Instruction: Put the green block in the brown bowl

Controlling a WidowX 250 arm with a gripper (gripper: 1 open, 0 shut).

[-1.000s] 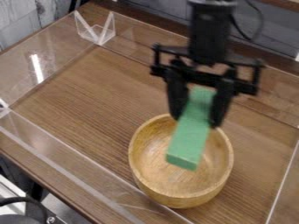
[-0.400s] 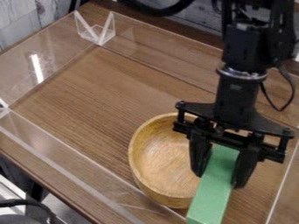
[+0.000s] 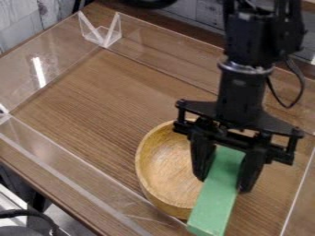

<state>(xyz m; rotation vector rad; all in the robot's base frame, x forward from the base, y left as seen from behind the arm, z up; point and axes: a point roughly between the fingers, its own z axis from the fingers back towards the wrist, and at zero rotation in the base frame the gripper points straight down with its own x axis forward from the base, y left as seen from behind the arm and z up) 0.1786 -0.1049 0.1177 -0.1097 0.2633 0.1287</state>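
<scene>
Overhead, flat green block (image 3: 219,201), grained wooden bowl (image 3: 164,164)

No legible text anywhere.

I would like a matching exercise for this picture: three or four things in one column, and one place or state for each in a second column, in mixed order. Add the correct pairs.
Things
1. long flat bright green block
2. large round light-brown wooden bowl
3. black robot gripper
4. small clear plastic stand

Places or states
A. far back on the wooden table, near the top left corner
B. shut on another thing, pointing steeply down
C. held tilted, its lower end over the bowl's near rim
D. resting on the table, under the gripper

Pairs: 1-C, 2-D, 3-B, 4-A
</scene>
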